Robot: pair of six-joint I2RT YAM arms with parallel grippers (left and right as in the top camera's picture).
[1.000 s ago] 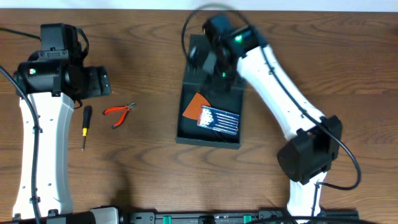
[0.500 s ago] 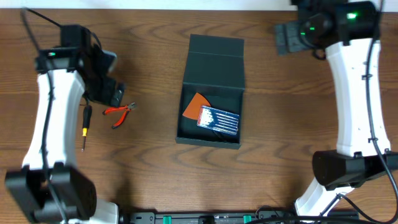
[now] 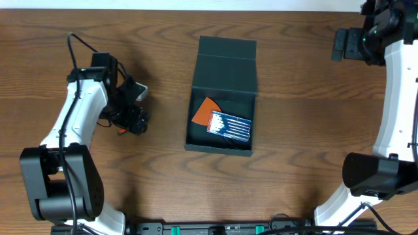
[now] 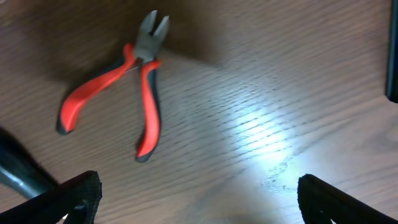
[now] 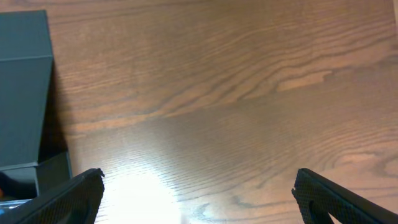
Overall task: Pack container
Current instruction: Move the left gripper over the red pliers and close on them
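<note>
My left pincer (image 3: 134, 116) hangs low over the brown wood-grain bench (image 3: 294, 143), well left of the dark teal-grey matte rectangular cardboard container (image 3: 225, 75); jaws wide, nothing between them; in the left wrist view the two black fingertips (image 4: 74, 199) sit at the bottom corners with only bare wood in the gap.

The small pliers with red-and-black handles and grey metal nose (image 4: 149, 106) lie flat on the bench just ahead of that pincer (image 4: 199, 202); handles splayed toward me, nose pointing away; not touched; from overhead they are almost all hidden under my wrist, only a red tip shows (image 3: 121, 131). A dark rounded thing (image 4: 18, 171) crosses the lower left corner of the wrist view; cannot tell what it is.

The container stands mid-bench, open; its hinged flap lid (image 3: 227, 47) lies folded back on the far side; inside rest an orange flat piece (image 3: 205, 106) and, partly over it, a blue flat pack with pale stripes (image 3: 230, 125), tilted a little.

My right pincer (image 3: 338, 46) is up at the far right corner, well apart from the container; jaws wide, empty; its wrist view shows both black fingertips (image 5: 68, 199) spread at the lower corners, bare bench between, and the container's teal-grey side (image 5: 22, 81) at the left edge.
</note>
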